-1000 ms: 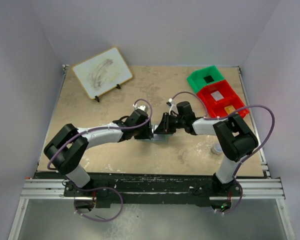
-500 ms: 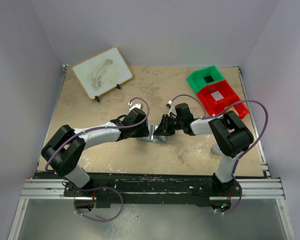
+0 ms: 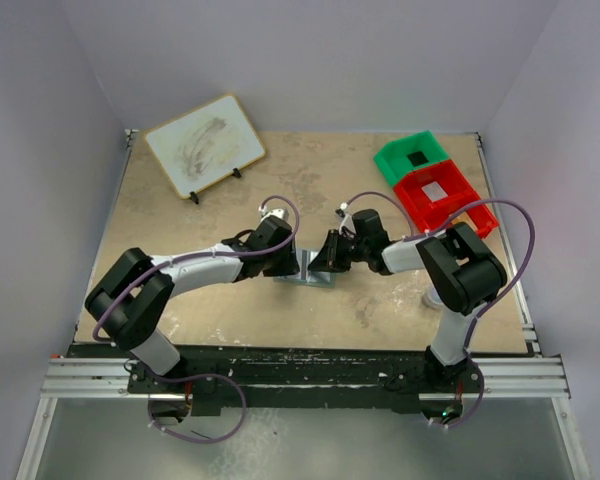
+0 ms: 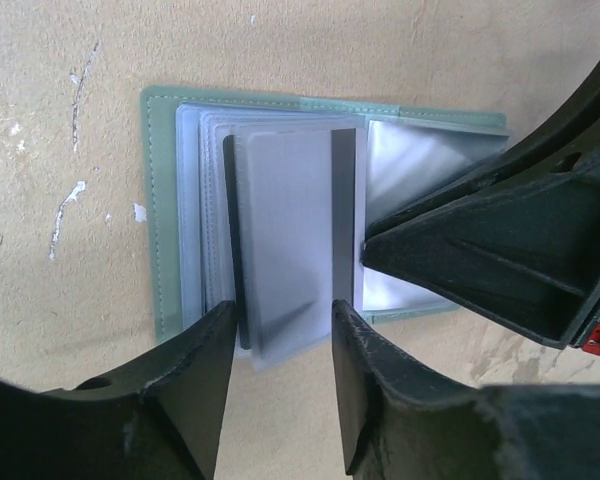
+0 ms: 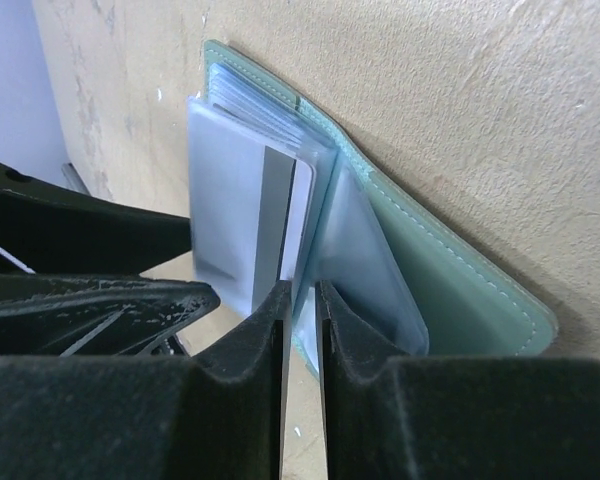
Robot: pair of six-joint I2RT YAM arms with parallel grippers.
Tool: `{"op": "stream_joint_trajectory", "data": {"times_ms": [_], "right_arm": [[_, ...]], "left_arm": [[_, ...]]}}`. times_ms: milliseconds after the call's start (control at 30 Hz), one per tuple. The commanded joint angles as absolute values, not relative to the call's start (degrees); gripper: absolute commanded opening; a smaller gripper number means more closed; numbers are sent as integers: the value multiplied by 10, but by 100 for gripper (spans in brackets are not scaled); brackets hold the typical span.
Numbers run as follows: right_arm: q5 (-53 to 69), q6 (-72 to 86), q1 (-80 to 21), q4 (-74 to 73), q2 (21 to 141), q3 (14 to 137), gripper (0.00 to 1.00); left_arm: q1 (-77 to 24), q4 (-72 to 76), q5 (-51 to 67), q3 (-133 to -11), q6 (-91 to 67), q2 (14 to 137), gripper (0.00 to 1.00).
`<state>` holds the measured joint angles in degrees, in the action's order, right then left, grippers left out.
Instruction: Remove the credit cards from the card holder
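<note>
- The grey-green folding card holder (image 4: 165, 200) lies open mid-tabletop (image 3: 170, 210). Your left pincer (image 4: 282, 325) straddles its pale, grey-striped card (image 4: 285, 220) (gripping or not, I cannot tell).
- Keep your right pincer (image 5: 300, 300), seemingly clenched on a clear plastic sleeve (image 5: 365, 290), steady and draw the card straight left.
- A second ago the left pincer sat further right, hiding more of the holder.

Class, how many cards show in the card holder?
1: a grey striped card, middle of the card holder, framed by the left claw; other sleeves may hide more.
</note>
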<state>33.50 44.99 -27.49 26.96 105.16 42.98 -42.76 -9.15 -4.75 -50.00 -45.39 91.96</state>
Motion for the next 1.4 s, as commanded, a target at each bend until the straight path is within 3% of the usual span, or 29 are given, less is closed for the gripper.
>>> {"op": "stream_joint_trajectory", "data": {"times_ms": [0, 333, 533, 733, 1033, 1367], "right_arm": [[345, 458, -276, 286, 1051, 418, 20], [370, 486, -276, 317, 1051, 423, 24], [361, 497, -276, 324, 1056, 420, 24], [351, 507, -277, 324, 1055, 411, 24], [343, 506, -276, 321, 1054, 410, 24], [351, 517, -277, 341, 1056, 414, 24]], "left_arm": [[-425, -62, -23, -515, -449, 924, 38], [-425, -64, -10, -511, -447, 934, 23], [-425, -76, -16, -511, -444, 935, 21], [-425, -105, -42, -518, -436, 925, 38], [-426, -140, -85, -538, -428, 921, 40], [-426, -131, -48, -542, -410, 937, 24]]}}
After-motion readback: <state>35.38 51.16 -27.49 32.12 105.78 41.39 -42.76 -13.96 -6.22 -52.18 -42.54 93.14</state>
